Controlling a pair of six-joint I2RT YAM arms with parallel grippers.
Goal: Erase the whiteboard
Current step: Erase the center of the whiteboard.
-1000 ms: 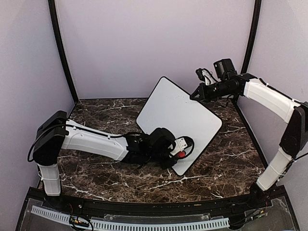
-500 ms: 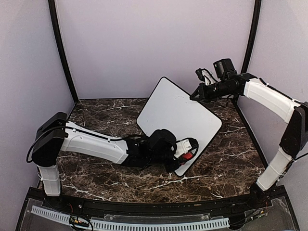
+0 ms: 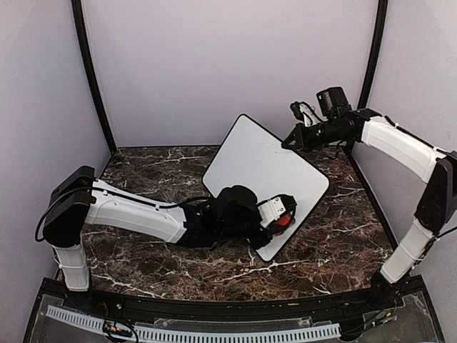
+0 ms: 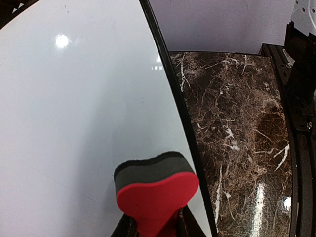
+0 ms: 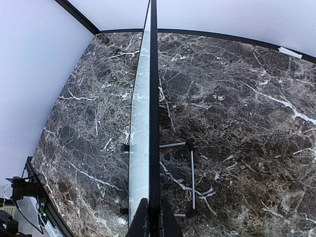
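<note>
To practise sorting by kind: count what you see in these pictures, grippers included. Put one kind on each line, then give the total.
whiteboard: 1
red eraser: 1
silver metal stand: 1
grippers: 2 (left gripper, right gripper)
Total: 5

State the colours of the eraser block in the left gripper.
Red eraser with a dark grey layer facing the whiteboard; clearest in left wrist view.

I see a lab test booth; plain pale walls [image 3: 214,64] box in a marble-patterned table [image 3: 143,164]; black corner posts [image 3: 91,71]; slotted cable duct [image 3: 214,334] along the near edge.
</note>
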